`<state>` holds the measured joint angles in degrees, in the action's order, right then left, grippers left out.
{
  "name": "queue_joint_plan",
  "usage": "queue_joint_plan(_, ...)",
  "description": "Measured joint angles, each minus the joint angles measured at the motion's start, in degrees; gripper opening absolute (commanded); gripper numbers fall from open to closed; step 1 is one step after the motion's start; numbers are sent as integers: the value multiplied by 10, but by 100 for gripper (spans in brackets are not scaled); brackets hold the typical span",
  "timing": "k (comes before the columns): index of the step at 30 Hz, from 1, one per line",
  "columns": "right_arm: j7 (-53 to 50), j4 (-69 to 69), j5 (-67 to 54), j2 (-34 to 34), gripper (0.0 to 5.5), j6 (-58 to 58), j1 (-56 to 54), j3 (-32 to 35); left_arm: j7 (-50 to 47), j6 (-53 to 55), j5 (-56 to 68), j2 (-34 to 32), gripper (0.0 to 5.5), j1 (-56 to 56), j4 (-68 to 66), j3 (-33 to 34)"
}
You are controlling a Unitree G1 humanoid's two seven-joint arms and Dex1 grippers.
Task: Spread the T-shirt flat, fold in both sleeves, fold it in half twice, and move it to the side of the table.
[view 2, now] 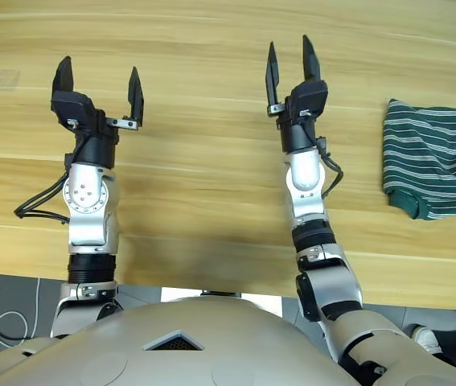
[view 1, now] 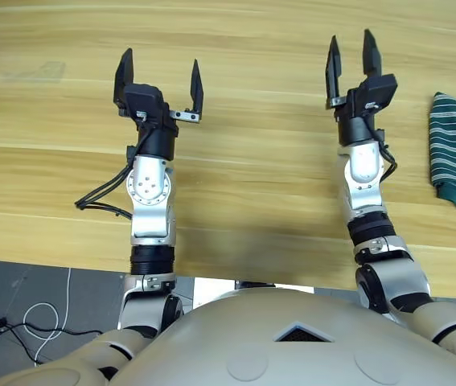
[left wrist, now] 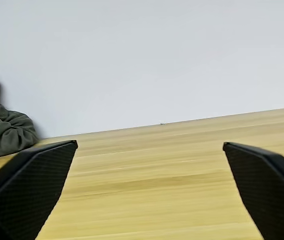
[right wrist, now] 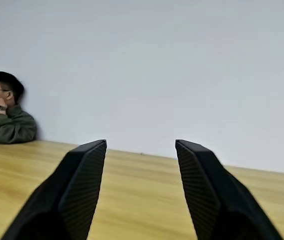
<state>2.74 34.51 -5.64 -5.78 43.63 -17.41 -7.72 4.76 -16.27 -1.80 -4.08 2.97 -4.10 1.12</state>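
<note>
T-shirt (view 2: 430,158): dark green with pale stripes, folded into a compact packet, lying flat on the table (view 1: 244,177) far out on the robot's right, well apart from both arms. Looks like the last step of the task, or just past it (folds hard to count from here, one corner of the packet a little rumpled toward the near edge). Left gripper (view 1: 162,68): fingers spread wide, nothing between them, over bare wood on the left. Right gripper (view 1: 351,48): fingers parted more narrowly, likewise empty, pointing away from the body, between the left gripper and the packet. Judged: spreading, sleeve folds and both halvings done, garment set aside. Next move, if any, calls for little: perhaps a nudge from the right gripper to square the packet at the table's side, otherwise drawing both arms back without brushing the cloth.
</note>
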Motion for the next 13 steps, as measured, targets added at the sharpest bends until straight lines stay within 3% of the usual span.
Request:
queue_joint_plan(7,47,-15,-31,33,254,7,29,23,-35,-80,-79,-5,540,-24,-20,-33)
queue_joint_plan(13,0,1,15,29,254,10,29,71,-71,-95,-81,-3,540,-23,-32,-18)
